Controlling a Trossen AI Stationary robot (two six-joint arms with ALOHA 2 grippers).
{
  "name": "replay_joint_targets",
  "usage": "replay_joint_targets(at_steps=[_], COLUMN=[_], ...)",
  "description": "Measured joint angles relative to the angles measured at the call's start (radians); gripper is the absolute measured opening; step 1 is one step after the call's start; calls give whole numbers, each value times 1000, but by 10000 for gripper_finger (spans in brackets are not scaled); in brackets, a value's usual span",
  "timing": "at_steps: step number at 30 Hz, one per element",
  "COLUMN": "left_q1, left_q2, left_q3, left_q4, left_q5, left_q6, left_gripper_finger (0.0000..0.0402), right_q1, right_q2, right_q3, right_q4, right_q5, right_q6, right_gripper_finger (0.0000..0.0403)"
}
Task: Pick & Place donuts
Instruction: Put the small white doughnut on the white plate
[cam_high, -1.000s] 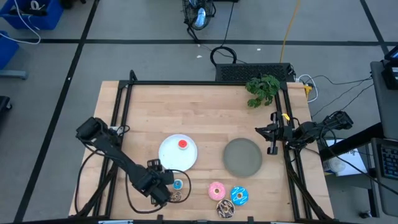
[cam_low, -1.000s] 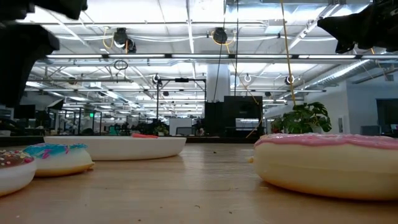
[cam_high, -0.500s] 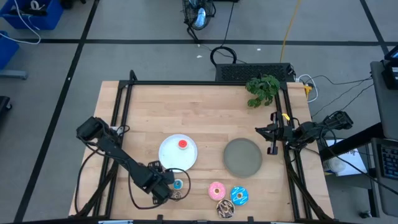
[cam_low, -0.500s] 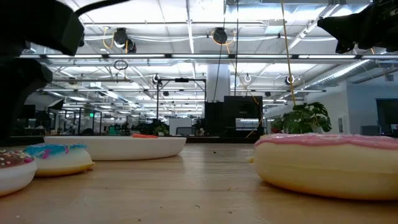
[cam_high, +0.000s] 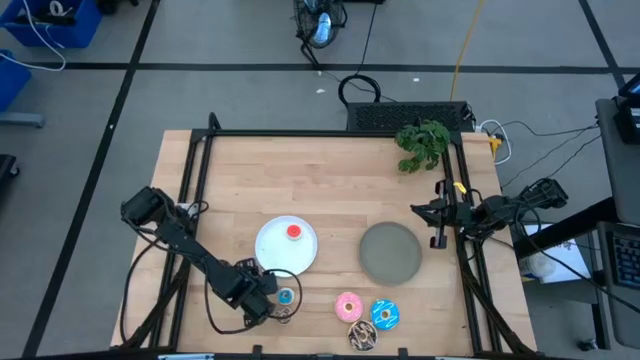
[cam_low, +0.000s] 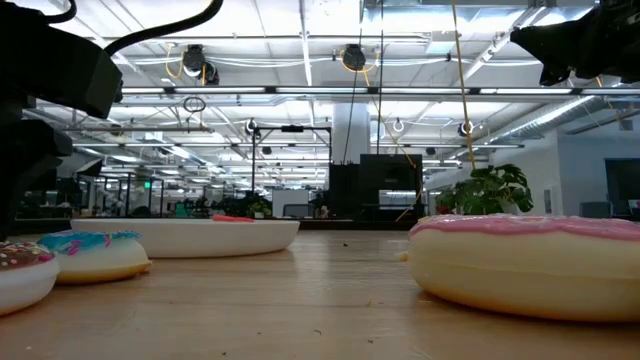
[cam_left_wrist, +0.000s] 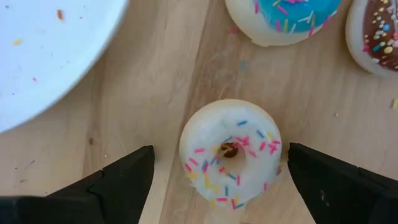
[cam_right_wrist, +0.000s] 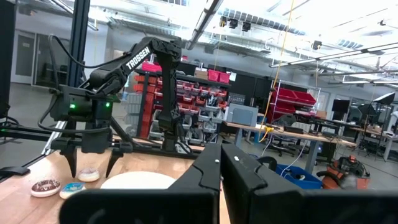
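Observation:
My left gripper (cam_left_wrist: 221, 149) is open near the table's near edge (cam_high: 262, 300), one finger on each side of the tiny pink-white sprinkled donut (cam_left_wrist: 230, 152) without touching it. That donut lies flat on the wood. Beside it lie the tiny blue donut (cam_left_wrist: 286, 18) (cam_high: 286, 297) and the tiny brown one (cam_left_wrist: 376, 34) (cam_high: 283, 314). The tiny red donut (cam_high: 293, 232) sits on the white plate (cam_high: 275, 255). The larger pink (cam_high: 348, 306), blue sprinkled (cam_high: 385, 314) and brown (cam_high: 362, 335) donuts lie to the right. My right gripper (cam_high: 437, 215) waits shut at the right edge.
A grey plate (cam_high: 390, 252) lies right of the white plate. A green plant sprig (cam_high: 422, 142) sits at the far right corner. A black frame (cam_high: 300, 133) runs along the table's edges. Bare wood spans the far half of the table.
My left gripper has come down over the tiny pink-white donut; in the low view its dark body shows larger and lower at the left. The donuts and plates have stayed where they were.

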Motion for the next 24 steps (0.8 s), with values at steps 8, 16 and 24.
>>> replay_joint_targets(at_steps=[8,16,24], left_q1=[2,3,5], left_q2=[2,3,4], left_q3=[-1,-1,-3], left_q4=[22,29,24], left_q5=[-7,-19,-8], left_q6=[45,54,70], left_gripper_finger=[365,365,305], right_q1=[0,0,0], right_q2=[0,0,0], right_q3=[0,0,0], right_q4=[3,3,3], right_q5=[0,0,0], right_q6=[0,-2,-3], right_gripper_finger=[0,0,0])
